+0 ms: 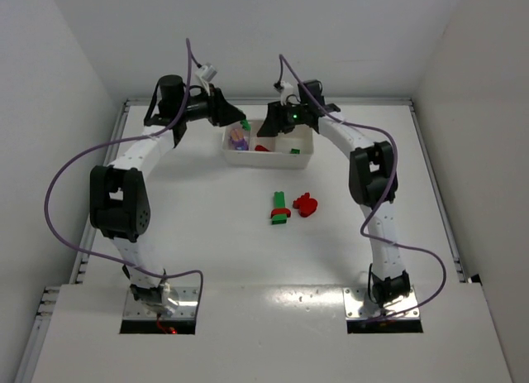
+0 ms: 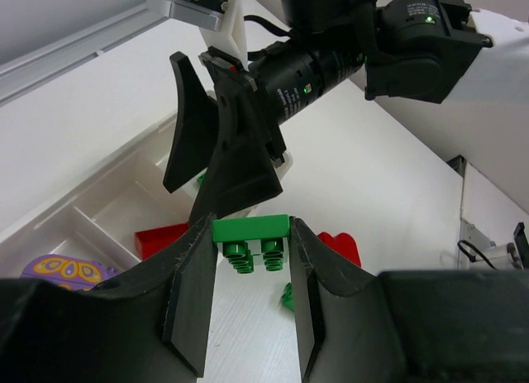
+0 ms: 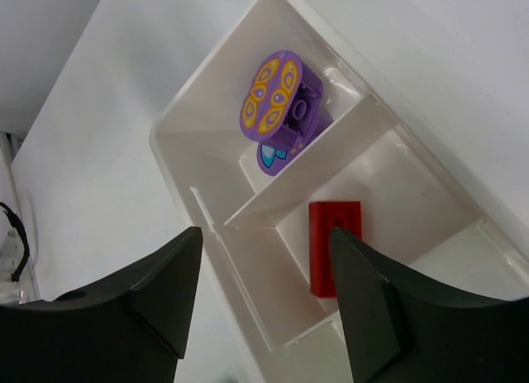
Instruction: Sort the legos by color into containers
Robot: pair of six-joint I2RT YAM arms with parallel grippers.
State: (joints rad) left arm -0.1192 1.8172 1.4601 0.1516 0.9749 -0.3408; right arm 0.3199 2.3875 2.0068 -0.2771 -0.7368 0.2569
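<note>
green brick (image 2: 250,228) is what you are holding: your left gripper (image 2: 250,244) is closed narrow on its two ends. in the left wrist view it sits centre frame, a little below the middle, with its studs showing underneath. in the overhead view that gripper hangs at the upper left corner of the white tray (image 1: 307,161), and the brick is only a green speck at its tip.

your right gripper (image 3: 264,238) stands wide and grips nothing. between its dark fingers (image 3: 161,296) you look down into the tray. overhead, it sits over the tray's far rim near the middle, just beside the left gripper. in the left wrist view its black fingers fill the upper middle of the frame, just above the green brick.

inside the tray, a purple piece (image 3: 277,98) with a yellow pattern on its face lies tilted in the end compartment, at the upper middle of the right wrist frame. a small light blue bit (image 3: 269,157) shows under its lower edge. a red brick (image 3: 335,246) lies flat on the floor of the middle compartment, right of centre in that frame. overhead, a small green piece (image 1: 294,150) shows in the right-hand compartment, too small to make out further.

on the white table (image 1: 207,234), a green lego (image 1: 280,208) and a red lego (image 1: 306,204) lie just beside each other at the centre of the overhead frame, below the tray and well apart from it.
</note>
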